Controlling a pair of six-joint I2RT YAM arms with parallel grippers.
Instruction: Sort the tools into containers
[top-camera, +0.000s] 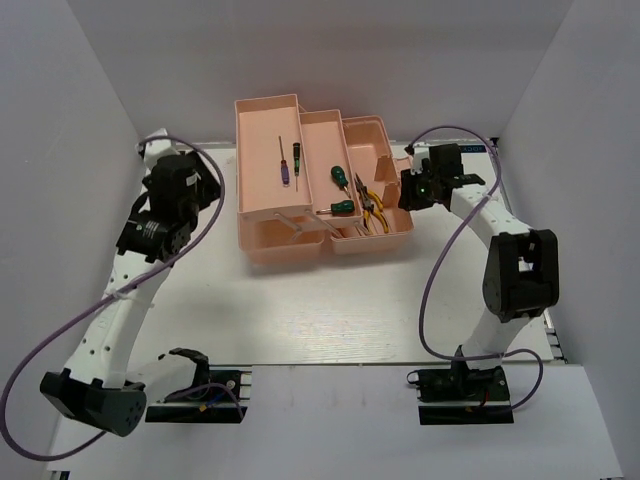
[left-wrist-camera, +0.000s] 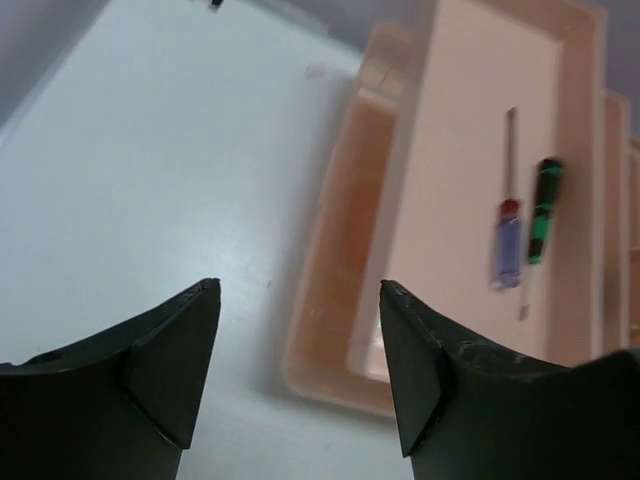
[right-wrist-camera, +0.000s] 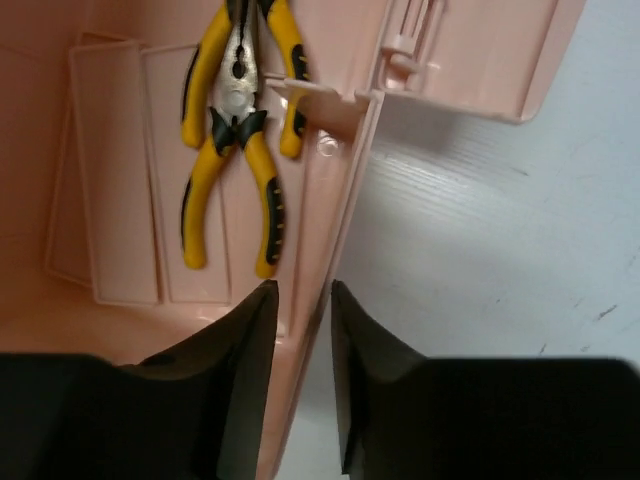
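The salmon-pink toolbox (top-camera: 262, 125) stands open at the far middle of the table. Its left tray (left-wrist-camera: 455, 140) holds a purple-handled screwdriver (left-wrist-camera: 507, 250) and a black-green one (left-wrist-camera: 543, 210). Two stubby green-handled screwdrivers (top-camera: 338, 176) lie in the middle tray. Two yellow-handled pliers (right-wrist-camera: 262, 190) rest in the right compartment (right-wrist-camera: 110, 230). My left gripper (left-wrist-camera: 300, 290) hangs open and empty over the table by the box's left edge. My right gripper (right-wrist-camera: 300, 290) is nearly closed above the box's right wall (right-wrist-camera: 335, 200), which runs between the fingers, and it holds nothing.
A lower pink compartment (top-camera: 285, 245) juts out at the box's front left. White walls close in the left, right and back. The arm bases (top-camera: 460, 385) sit at the near edge.
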